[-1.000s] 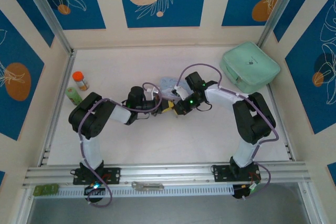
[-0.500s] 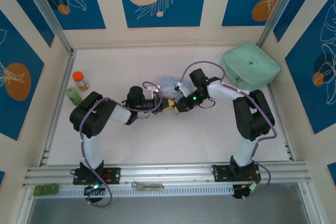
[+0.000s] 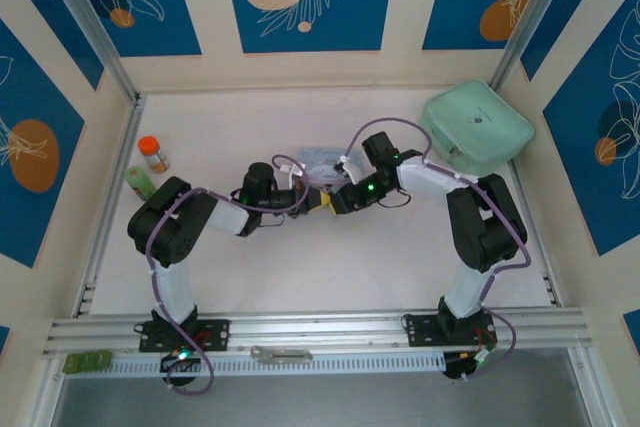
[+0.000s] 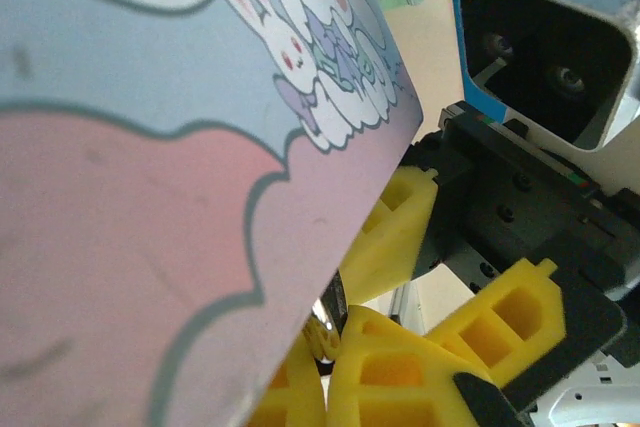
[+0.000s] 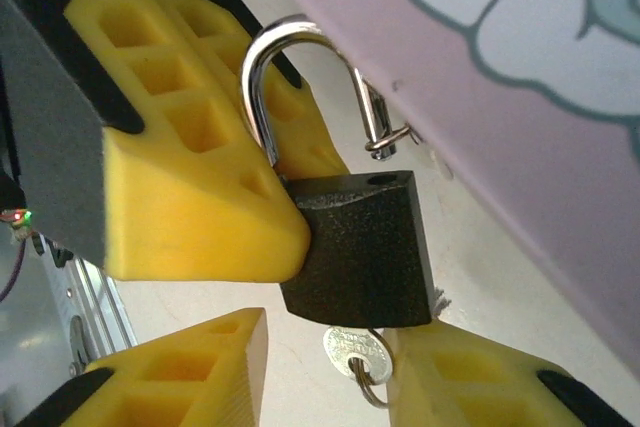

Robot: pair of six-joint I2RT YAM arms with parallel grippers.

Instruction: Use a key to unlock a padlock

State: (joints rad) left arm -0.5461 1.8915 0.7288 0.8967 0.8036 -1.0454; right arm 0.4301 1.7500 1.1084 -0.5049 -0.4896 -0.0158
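1. Top external view: the left gripper (image 3: 308,199) and the right gripper (image 3: 332,201) meet tip to tip at the middle of the white table (image 3: 400,267). They sit just near of the pale blue printed tin (image 3: 318,157). Facing each other lets one arm steady the lock while the other works the key. Both task things are too small to make out here.

2. Left wrist view: the tin's cartoon-rabbit face (image 4: 150,197) looms close on the left. The left gripper (image 4: 325,339) has its yellow foam fingers pressed together around a glint of metal; lock or key cannot be told. Opposite, the right gripper (image 4: 400,297) shows parted fingers.

3. Right wrist view: the small black block padlock (image 5: 360,252) hangs clear of the table. The left gripper (image 5: 290,202) pinches its left edge, so the keyhole faces down.
   - The steel shackle (image 5: 262,77) has its free leg out of its hole, so the lock looks open.
   - The small silvery key (image 5: 352,349), on a ring, sits in the keyhole between the spread fingers of the right gripper (image 5: 330,335), neither visibly gripping it.
   - The task appears essentially done.
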